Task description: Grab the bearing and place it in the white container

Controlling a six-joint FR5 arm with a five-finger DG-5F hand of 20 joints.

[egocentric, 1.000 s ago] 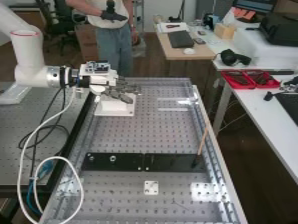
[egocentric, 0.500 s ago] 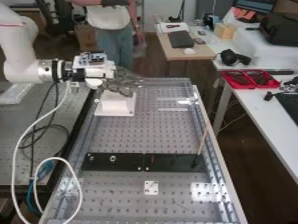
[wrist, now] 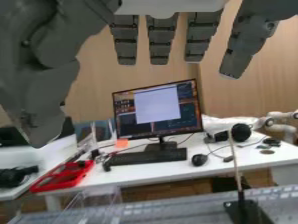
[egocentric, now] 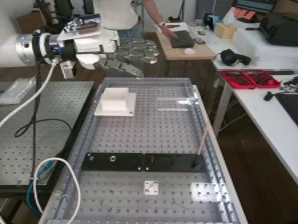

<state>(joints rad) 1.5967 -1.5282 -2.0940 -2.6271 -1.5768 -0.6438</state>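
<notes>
The hand (egocentric: 130,54) is held high over the far left end of the perforated bench, above and apart from the white container (egocentric: 115,100), which stands on a white square base. Its fingers are extended, with nothing seen between them. In the wrist view the hand (wrist: 161,42) shows straight, spread fingers and its thumb. Two small round metal parts, one (egocentric: 112,158) and a smaller one at its right, sit on the black plate (egocentric: 133,162) across the bench; I cannot tell which is the bearing. The container's inside is hidden.
A thin wooden stick (egocentric: 202,141) rises from a black base at the plate's right end. A small white square plate (egocentric: 151,187) lies nearer. Cables hang at the left. Red trays (egocentric: 249,79) and a monitor (wrist: 158,109) stand on the side table.
The hand has risen from right above the white container and come closer to the camera, uncovering the container. The round parts and black plate have not moved.
</notes>
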